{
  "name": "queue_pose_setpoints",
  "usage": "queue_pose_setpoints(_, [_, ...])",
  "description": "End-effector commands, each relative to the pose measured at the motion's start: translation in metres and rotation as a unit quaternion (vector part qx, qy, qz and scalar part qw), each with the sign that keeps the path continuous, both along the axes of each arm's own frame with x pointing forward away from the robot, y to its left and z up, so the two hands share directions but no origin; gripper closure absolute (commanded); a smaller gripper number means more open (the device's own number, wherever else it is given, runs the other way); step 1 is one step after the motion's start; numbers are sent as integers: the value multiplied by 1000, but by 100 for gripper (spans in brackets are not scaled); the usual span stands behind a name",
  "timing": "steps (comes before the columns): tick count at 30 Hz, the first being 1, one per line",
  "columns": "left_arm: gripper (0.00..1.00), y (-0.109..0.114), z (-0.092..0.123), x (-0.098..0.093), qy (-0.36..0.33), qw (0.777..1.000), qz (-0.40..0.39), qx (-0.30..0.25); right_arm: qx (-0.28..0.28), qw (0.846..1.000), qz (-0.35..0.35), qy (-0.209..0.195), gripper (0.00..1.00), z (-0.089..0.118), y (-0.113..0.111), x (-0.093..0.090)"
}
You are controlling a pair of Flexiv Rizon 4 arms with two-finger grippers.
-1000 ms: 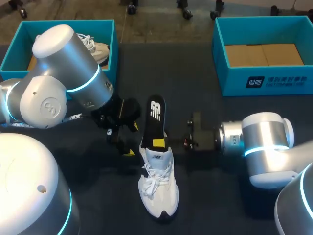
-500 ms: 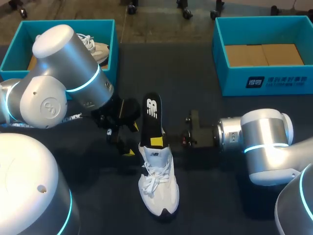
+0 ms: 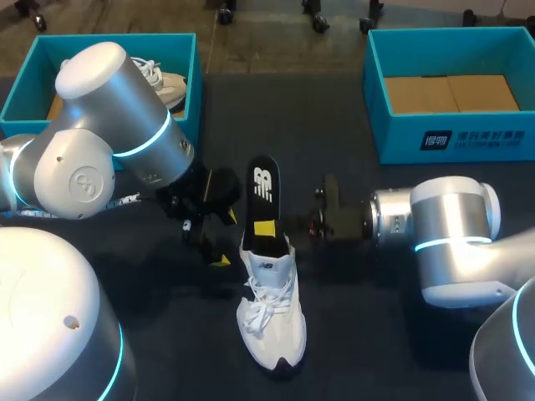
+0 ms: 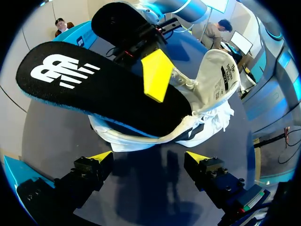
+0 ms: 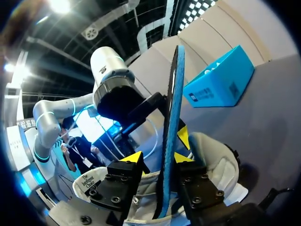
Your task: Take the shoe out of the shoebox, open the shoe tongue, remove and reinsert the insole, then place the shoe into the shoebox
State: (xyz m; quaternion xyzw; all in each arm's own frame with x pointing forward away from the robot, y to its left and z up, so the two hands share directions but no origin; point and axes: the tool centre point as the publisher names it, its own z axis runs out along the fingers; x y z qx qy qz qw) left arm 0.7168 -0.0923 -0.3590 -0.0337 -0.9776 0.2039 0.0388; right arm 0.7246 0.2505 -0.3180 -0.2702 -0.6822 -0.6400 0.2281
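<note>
A white laced shoe [image 3: 272, 313] lies in the middle of the dark table, toe towards the front edge. Its black insole [image 3: 262, 196] sticks out of the shoe's opening, slanting up and back. My right gripper [image 3: 266, 230] straddles the insole just above the heel. In the right wrist view the insole [image 5: 175, 94] stands edge-on between the fingers of that gripper [image 5: 157, 157], with a gap on one side, so it is open. My left gripper [image 3: 209, 242] hangs open just left of the heel. From the left wrist, shoe [image 4: 211, 89] and insole [image 4: 94, 89] lie ahead of the open left gripper [image 4: 149, 157].
A teal shoebox [image 3: 25, 92] at the back left holds another white shoe [image 3: 163, 83]. A second teal shoebox [image 3: 451, 142] at the back right shows only its cardboard floor. My left arm's big joints [image 3: 109, 125] fill the left side.
My right gripper has opened from a shut grip on the insole and shifted a little towards the back. The insole moved slightly with it. The left arm has kept still.
</note>
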Motion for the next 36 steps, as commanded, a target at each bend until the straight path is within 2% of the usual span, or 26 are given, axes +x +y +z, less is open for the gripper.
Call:
queue_pose_setpoints(1, [0,0,-1,-1,-1,1000,0,0,9,1000,-10,2,67,1,-2,9])
queue_pose_setpoints(4, [0,0,-1,-1,-1,1000,0,0,22,1000,-18,5,80,0,-4,15])
queue_pose_setpoints(5, [0,0,-1,-1,-1,1000,0,0,25,999,-20,7,99,-1,-3,17])
queue_pose_setpoints(11, [0,0,-1,-1,-1,1000,0,0,20,999,-20,28,100,-10,0,14])
queue_pose_setpoints(25, [0,0,-1,-1,-1,1000,0,0,-27,995,-12,91,100,-40,-3,-26])
queue_pose_setpoints(30, [0,0,-1,-1,-1,1000,0,0,-19,996,-19,88,100,-40,-4,-30])
queue_pose_setpoints(31, [0,0,-1,-1,-1,1000,0,0,-19,996,-18,85,97,-38,-3,-30])
queue_pose_setpoints(33, [0,0,-1,-1,-1,1000,0,0,-20,997,-18,77,78,-33,-2,-29])
queue_pose_setpoints(36, [0,0,-1,-1,-1,1000,0,0,-23,997,-16,68,66,-26,0,-27])
